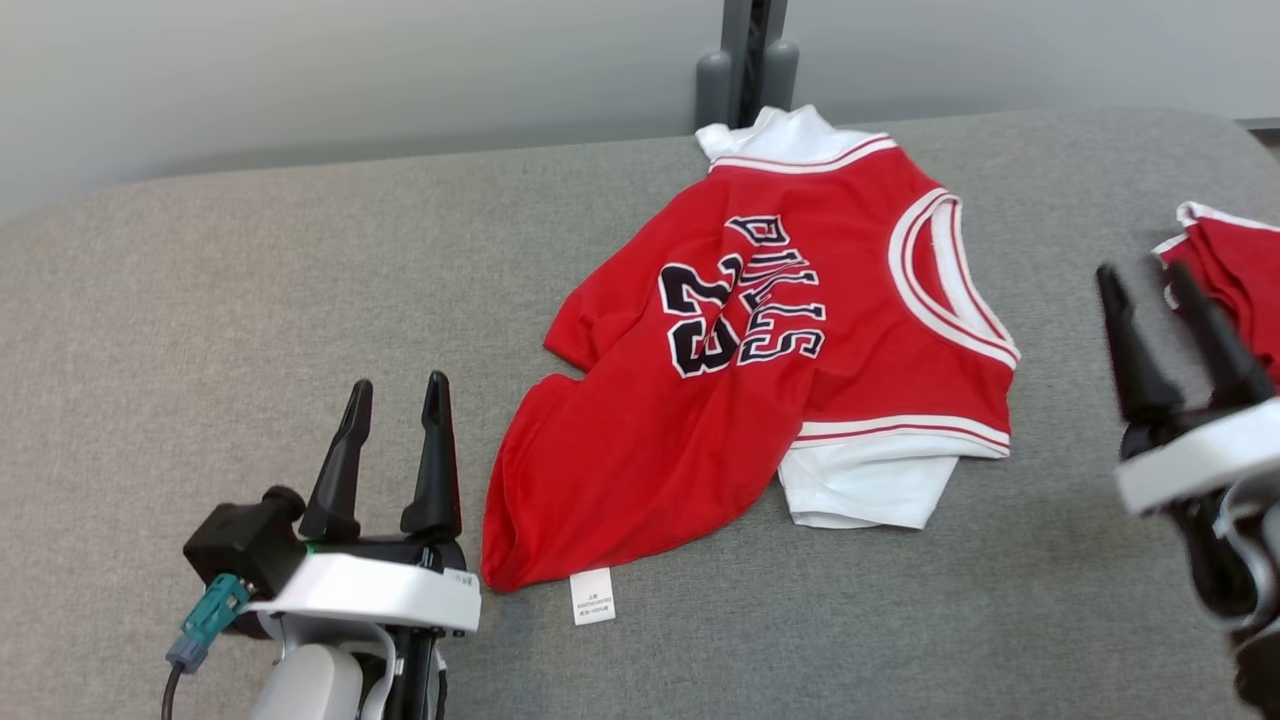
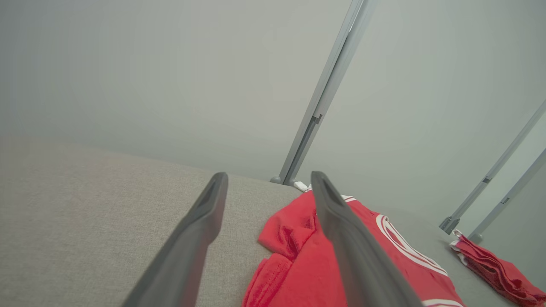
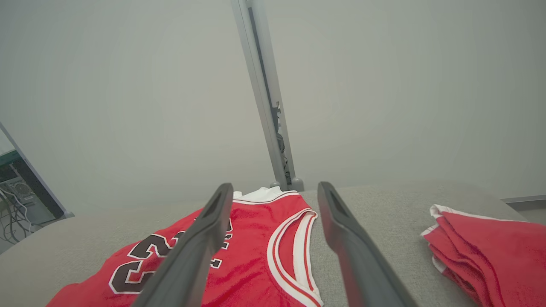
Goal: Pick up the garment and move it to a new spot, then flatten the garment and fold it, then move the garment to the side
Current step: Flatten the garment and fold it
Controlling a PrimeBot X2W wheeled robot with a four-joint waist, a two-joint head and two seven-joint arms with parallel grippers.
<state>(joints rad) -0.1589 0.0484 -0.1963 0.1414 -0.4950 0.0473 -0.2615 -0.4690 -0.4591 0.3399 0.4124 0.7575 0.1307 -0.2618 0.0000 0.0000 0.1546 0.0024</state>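
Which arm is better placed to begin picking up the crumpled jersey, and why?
Probably the left. The left gripper is open, its fingers close beside the bunched hem of the garment. The right gripper, also open, stands nearer the other folded red clothes.

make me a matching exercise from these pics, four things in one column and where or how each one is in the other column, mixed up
Things:
1. garment
2. small white tag
3. folded red pile
4. left gripper

Place or state:
A. at the far right of the table
B. open and empty, to the left of the red hem
C. spread out but rumpled, mid-table
D. flat on the grey cloth at the near side of the hem

Pairs: 1-C, 2-D, 3-A, 4-B
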